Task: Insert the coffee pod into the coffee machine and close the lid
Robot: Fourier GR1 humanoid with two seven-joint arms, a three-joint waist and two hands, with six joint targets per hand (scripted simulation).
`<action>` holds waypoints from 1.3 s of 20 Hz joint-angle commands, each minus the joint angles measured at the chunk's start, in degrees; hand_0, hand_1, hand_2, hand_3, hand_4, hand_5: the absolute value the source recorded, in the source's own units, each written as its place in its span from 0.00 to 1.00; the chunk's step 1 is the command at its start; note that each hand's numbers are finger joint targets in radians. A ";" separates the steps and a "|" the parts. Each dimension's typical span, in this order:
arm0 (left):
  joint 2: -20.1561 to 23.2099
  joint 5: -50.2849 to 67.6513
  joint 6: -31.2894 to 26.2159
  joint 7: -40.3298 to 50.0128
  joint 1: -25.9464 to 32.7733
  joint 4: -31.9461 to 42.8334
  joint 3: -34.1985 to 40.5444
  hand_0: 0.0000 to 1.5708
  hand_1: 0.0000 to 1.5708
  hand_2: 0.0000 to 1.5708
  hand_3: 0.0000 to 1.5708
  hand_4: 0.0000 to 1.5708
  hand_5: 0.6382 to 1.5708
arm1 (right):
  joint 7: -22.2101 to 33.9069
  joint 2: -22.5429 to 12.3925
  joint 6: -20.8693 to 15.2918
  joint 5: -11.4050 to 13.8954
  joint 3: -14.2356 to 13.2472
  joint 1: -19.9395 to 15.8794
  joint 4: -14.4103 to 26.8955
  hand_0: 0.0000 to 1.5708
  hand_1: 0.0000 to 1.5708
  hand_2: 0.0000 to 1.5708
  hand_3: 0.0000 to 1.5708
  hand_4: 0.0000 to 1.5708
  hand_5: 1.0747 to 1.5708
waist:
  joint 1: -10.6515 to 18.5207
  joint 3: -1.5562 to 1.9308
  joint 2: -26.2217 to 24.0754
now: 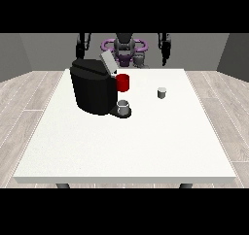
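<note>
Nearest the camera, the white desk (pixel 121 151) lay broad and bare across its front half, with two dark legs just visible under its near edge. Farther back, left of centre, stood the black coffee machine (pixel 92 88), its grey lid (pixel 108 63) tilted up and open above the body. A small grey cup (pixel 124 107) sat on the machine's dark drip base, and a red cup-like part (pixel 123 82) showed above it, against the machine's right side. The coffee pod (pixel 162 92), a small pale grey cylinder, stood upright on the desk to the right of the machine, well apart from it and from both hands. Beyond the far edge, the robot's torso showed with purple rings at its middle. The robot hand at the view's left (pixel 81 48) hung beside the body above the machine's far side, touching nothing; the robot hand at the view's right (pixel 165 52) likewise hung clear of the desk, holding nothing. Whether their fingers were spread or closed could not be told. Grey wood-plank floor surrounded the desk, and plain grey walls closed the room behind.
</note>
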 commanded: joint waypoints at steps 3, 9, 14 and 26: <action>0.98 1.34 -2.49 -4.75 -0.38 3.62 3.31 0.00 0.00 0.00 0.00 0.20 1.00 | -2.62 1.52 0.28 0.77 0.03 0.95 2.62 0.00 0.00 0.00 0.00 0.08 1.00 | 0.42 -0.53 -2.37; 1.01 3.48 -4.81 -9.17 0.75 0.99 3.83 0.00 0.00 0.00 0.00 0.17 1.00 | -7.99 2.21 -4.64 -3.03 -8.62 -2.04 2.11 0.00 0.00 0.00 0.00 0.06 1.00 | 0.90 -0.51 -3.51; 7.87 0.46 -7.16 -9.81 -1.52 4.79 7.44 0.00 0.00 0.00 0.00 0.20 1.00 | -7.85 3.53 -4.83 -1.56 -5.86 -0.18 1.10 0.00 0.00 0.00 0.00 0.17 1.00 | -0.53 -0.52 -2.94; 14.27 -1.83 -10.13 -0.31 -16.87 16.96 10.87 0.00 0.00 0.00 0.00 0.00 1.00 | -8.02 5.45 -7.22 0.49 -3.74 -7.40 2.60 0.00 0.00 0.00 0.00 0.15 1.00 | -3.37 -0.52 3.32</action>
